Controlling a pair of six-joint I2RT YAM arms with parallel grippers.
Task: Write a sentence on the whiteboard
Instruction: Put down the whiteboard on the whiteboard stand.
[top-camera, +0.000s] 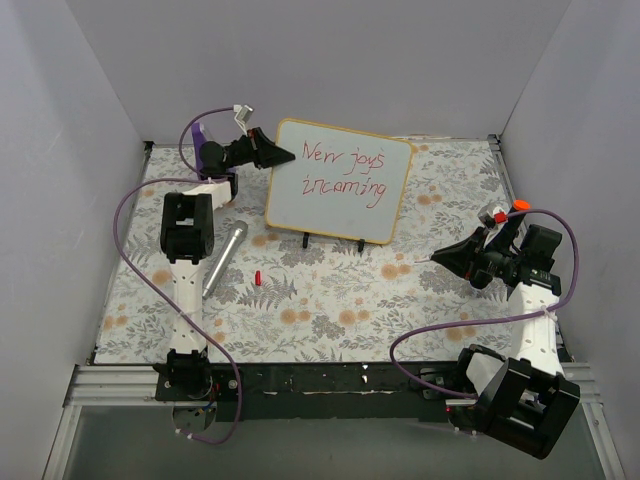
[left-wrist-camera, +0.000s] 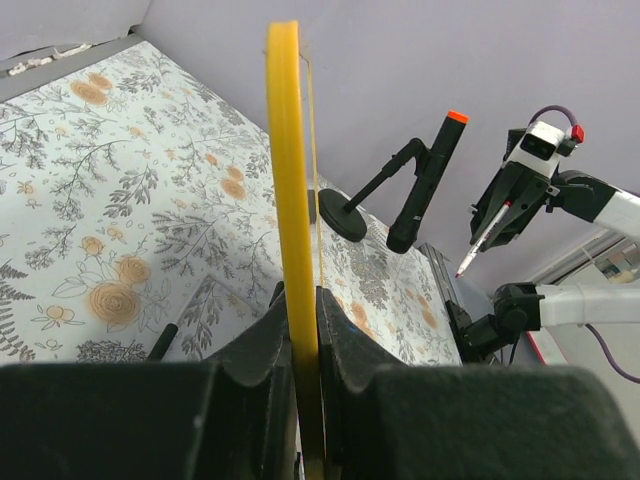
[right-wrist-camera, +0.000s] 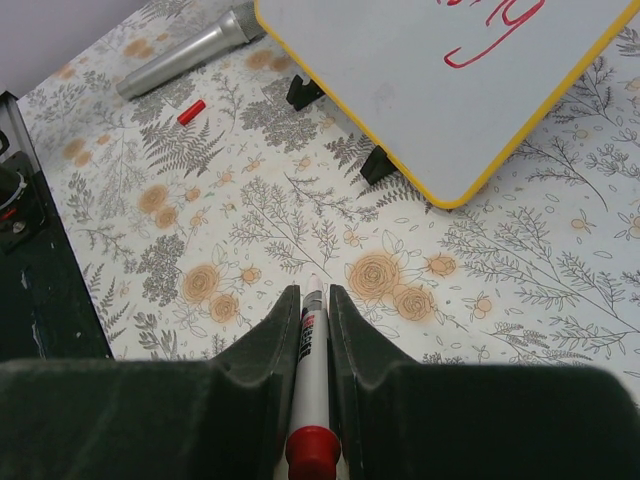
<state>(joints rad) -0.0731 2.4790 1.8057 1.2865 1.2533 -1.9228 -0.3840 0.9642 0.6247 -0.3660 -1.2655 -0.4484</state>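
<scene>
The whiteboard (top-camera: 340, 180), white with a yellow frame, stands tilted on two black feet at the back of the table. Two lines of red handwriting (top-camera: 344, 172) on it read roughly "New joys incoming". My left gripper (top-camera: 274, 153) is shut on the board's left edge; the left wrist view shows the yellow frame (left-wrist-camera: 290, 200) edge-on between the jaws. My right gripper (top-camera: 440, 258) is shut on a white marker with a red end (right-wrist-camera: 313, 350), tip forward, held away from the board's lower right corner (right-wrist-camera: 455, 195).
A silver cylinder (top-camera: 225, 259) lies left of centre, with a small red marker cap (top-camera: 257, 277) beside it; both show in the right wrist view, the cylinder (right-wrist-camera: 185, 62) and the cap (right-wrist-camera: 190, 111). A black stand with an orange tip (left-wrist-camera: 425, 180) shows in the left wrist view. Grey walls enclose the floral tablecloth.
</scene>
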